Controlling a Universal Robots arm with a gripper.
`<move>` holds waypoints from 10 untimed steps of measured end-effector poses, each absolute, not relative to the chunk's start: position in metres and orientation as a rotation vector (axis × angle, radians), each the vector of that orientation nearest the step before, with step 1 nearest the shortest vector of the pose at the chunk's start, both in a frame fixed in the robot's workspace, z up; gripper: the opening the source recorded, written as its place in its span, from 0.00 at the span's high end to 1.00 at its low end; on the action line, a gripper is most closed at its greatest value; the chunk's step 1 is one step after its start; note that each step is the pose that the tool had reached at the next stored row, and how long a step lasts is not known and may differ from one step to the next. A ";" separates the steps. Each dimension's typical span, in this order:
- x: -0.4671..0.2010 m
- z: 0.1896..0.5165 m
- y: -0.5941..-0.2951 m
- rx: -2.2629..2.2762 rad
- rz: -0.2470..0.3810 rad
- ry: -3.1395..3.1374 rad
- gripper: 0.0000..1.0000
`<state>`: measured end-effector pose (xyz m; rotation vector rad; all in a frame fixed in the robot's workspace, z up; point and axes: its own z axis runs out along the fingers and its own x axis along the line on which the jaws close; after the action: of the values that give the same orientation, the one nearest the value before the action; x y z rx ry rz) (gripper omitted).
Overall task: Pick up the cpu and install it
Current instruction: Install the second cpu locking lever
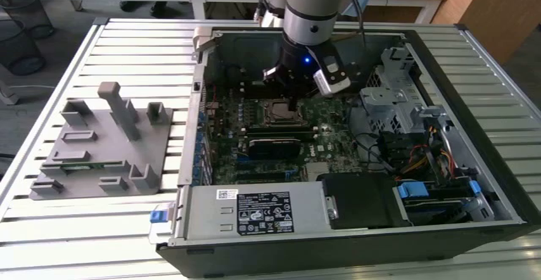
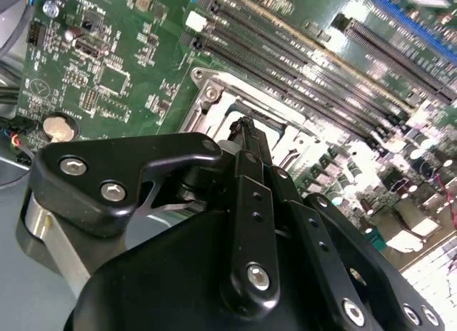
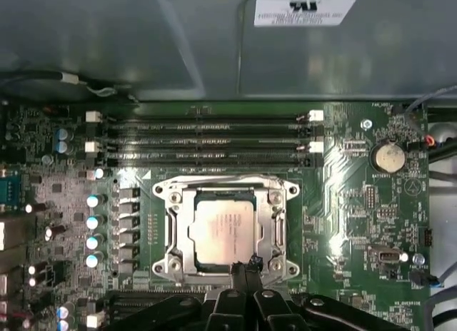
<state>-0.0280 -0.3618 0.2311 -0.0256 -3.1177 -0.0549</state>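
Note:
In the first wrist view the cpu point(image 3: 223, 230), a silver square chip, lies flat inside the motherboard socket point(image 3: 168, 240), framed by its metal bracket. My gripper point(image 3: 246, 265) hangs just at the socket's edge, its black fingers together with nothing between them. In the exterior view the gripper point(image 1: 292, 106) stands low over the socket point(image 1: 279, 111) in the middle of the open computer case. In the second wrist view the fingertips point(image 2: 244, 125) point at the socket frame point(image 2: 214, 95), and the fingers cover most of the socket.
Empty memory slots point(image 3: 207, 138) run beside the socket, and a coin battery point(image 3: 388, 158) sits nearby. The case walls point(image 1: 196, 90), a drive cage point(image 1: 393, 96) and cables point(image 1: 414, 159) ring the board. A grey fixture point(image 1: 101, 147) holding a green memory stick point(image 1: 80, 164) stands on the exterior view's left.

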 end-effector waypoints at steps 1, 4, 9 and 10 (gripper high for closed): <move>-0.028 0.231 -0.363 -0.023 -0.055 -3.118 0.89; -0.028 0.231 -0.367 -0.009 -0.055 -3.118 0.89; -0.029 0.230 -0.375 0.008 -0.055 -3.117 0.89; -0.029 0.230 -0.377 0.008 -0.055 -3.117 0.89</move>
<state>-0.0290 -0.3773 0.2302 0.0083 -3.1175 -0.0546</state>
